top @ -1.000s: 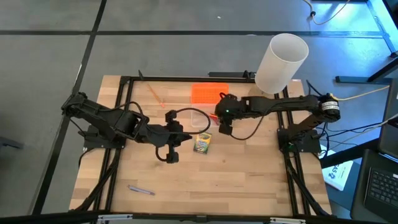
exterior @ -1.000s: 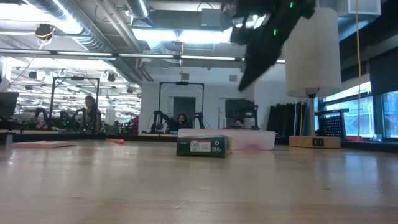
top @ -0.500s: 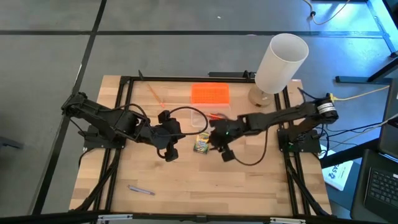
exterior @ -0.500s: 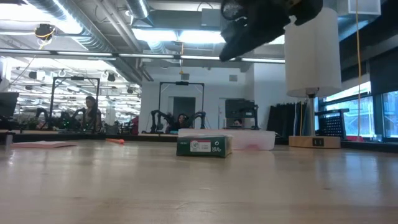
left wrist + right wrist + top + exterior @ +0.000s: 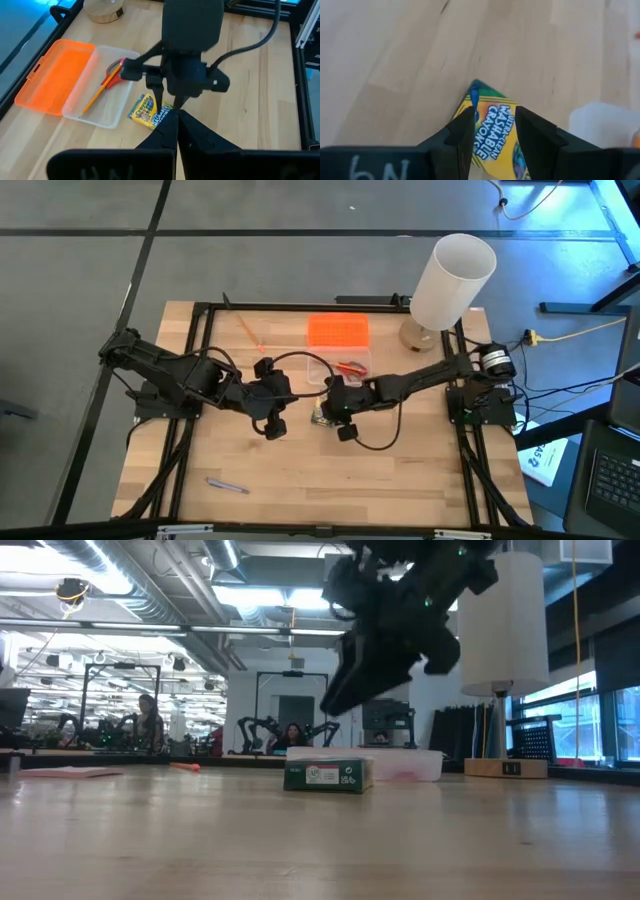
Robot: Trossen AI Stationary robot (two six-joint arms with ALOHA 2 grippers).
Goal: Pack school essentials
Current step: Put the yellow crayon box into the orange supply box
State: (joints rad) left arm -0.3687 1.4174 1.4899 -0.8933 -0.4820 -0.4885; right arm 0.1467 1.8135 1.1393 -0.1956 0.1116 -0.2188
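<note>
Because packing needs an open receptacle, the clear plastic case with its orange lid [image 5: 337, 330] folded back lies just beyond the right gripper [image 5: 167, 97], already holding red-handled scissors [image 5: 114, 73] and a thin orange pencil [image 5: 98, 92]. Right arm: stretched across the table, wrist pitched down, fingers partly parted and empty, poised directly over the yellow-green cardboard crayon box [image 5: 493, 131], apparently to straddle it. Left gripper [image 5: 277, 408]: closed, empty, waiting just beside. Purple pen [image 5: 227, 485]: well apart, near the table's front.
</note>
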